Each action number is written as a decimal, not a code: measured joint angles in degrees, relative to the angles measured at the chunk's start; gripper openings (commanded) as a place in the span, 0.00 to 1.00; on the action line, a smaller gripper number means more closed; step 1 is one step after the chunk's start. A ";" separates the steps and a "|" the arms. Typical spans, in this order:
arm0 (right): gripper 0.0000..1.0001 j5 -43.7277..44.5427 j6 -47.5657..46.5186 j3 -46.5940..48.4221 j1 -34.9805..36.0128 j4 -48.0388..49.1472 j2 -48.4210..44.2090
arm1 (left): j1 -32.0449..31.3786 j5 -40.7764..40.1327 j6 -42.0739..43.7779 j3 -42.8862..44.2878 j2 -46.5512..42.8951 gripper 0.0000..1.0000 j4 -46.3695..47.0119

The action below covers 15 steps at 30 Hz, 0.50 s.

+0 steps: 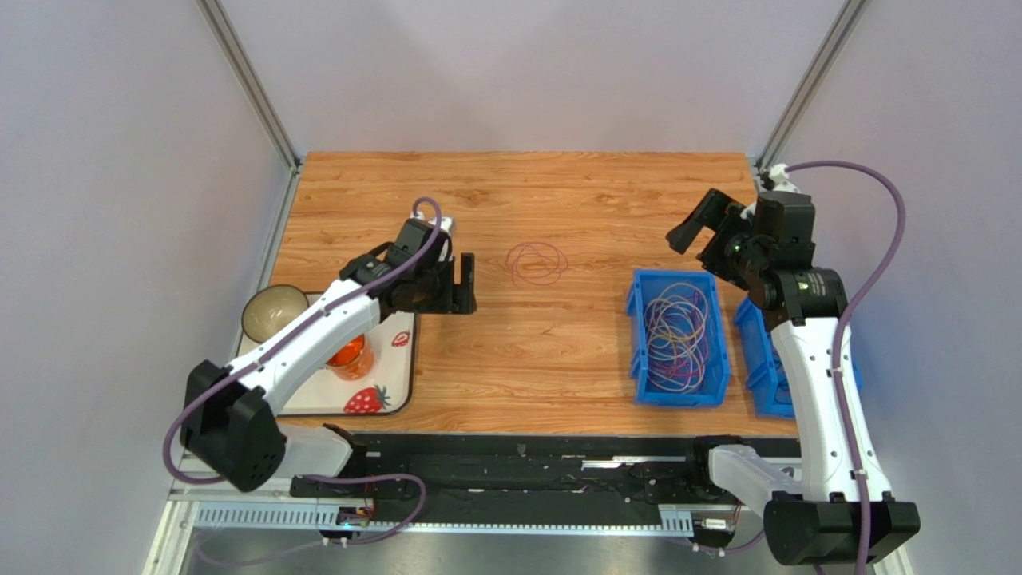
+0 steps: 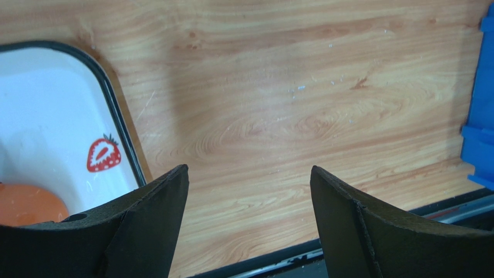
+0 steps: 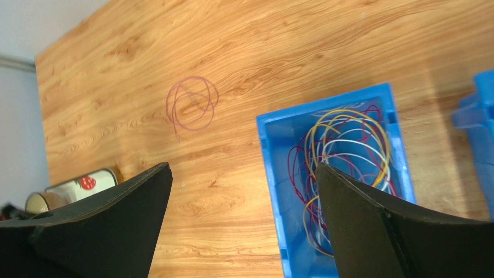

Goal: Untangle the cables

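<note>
Pincers on both arms gape wide and hold nothing. The left pincer [image 1: 466, 285] hangs over bare wood, just right of a white tray [image 1: 396, 367] with strawberry pictures. An orange thing [image 1: 348, 355] sits on that tray, and a bowl [image 1: 274, 312] stands at its far left corner. The right pincer [image 1: 701, 221] is up in the air at the far right, beyond a blue bin [image 1: 637, 345]. Most of the cables [image 1: 678, 330] lie in that bin, a jumble of yellow, red, purple and white. 1 thin purple loop [image 1: 536, 262] lies alone on the table [image 1: 576, 192], between the 2 pincers and touching neither. Another blue bin [image 1: 751, 338] stands just right of the full one.
</note>
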 measured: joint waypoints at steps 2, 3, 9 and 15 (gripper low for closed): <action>0.99 0.09 -0.59 0.00 2.97 0.68 0.94 | -0.13 -0.85 -0.09 2.64 3.50 0.85 0.96; 0.99 0.07 -0.87 0.00 4.46 1.05 1.62 | -0.15 -1.40 -0.09 4.63 5.81 0.85 1.36; 0.99 -0.72 -2.01 -0.28 8.02 2.89 4.79 | -0.15 -5.20 -0.09 17.29 21.33 0.83 3.28; 0.99 -0.46 -3.34 -1.16 8.02 4.39 5.40 | -0.66 -8.59 -1.03 28.98 35.36 0.77 2.62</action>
